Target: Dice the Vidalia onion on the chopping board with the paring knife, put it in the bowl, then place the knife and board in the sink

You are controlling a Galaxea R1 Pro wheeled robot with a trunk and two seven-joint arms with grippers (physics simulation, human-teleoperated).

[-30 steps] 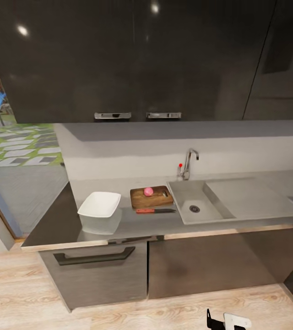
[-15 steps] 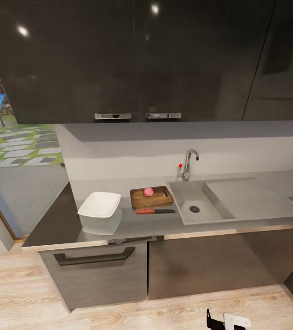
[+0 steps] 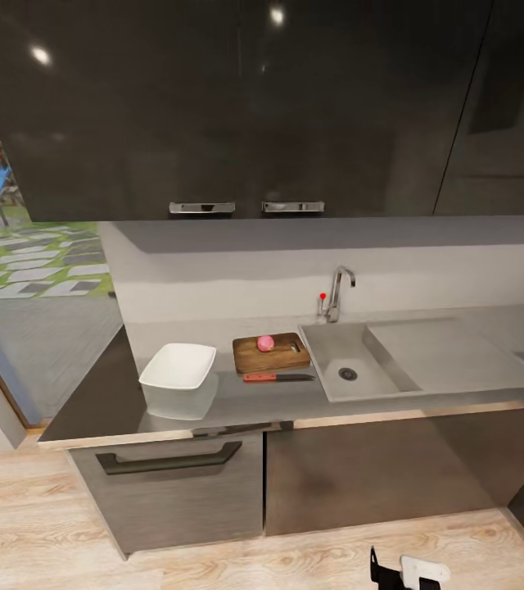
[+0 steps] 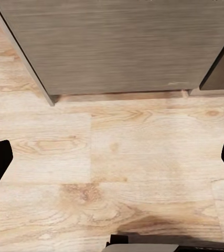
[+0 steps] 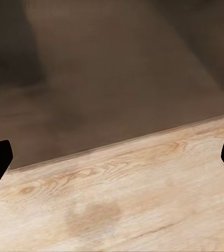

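The Vidalia onion (image 3: pixel 265 342), small, round and pinkish, rests whole on the dark wooden chopping board (image 3: pixel 285 356), just left of the sink (image 3: pixel 327 385). The red-handled paring knife (image 3: pixel 277 377) lies on the countertop (image 3: pixel 98 401) along the board's near edge. To the left of the board stands the white squarish bowl (image 3: pixel 178 365). Both arms hang low in front of the cabinets. My left gripper (image 4: pixel 112 160) is open over the wooden floor with nothing between its fingers. My right gripper (image 5: pixel 112 160) is open too, facing a cabinet front and the floor.
A chrome tap (image 3: pixel 337 291) with a red-knobbed lever stands behind the sink, with a flat drainboard (image 3: pixel 450 352) to the right. Dark wall cabinets hang above the counter. A glass opening to a garden lies at the left. A black-and-white part of my robot (image 3: pixel 413 572) shows at the bottom edge.
The black-and-white robot part at the bottom edge of the head view has crept slightly upward. Nothing on the counter has moved.
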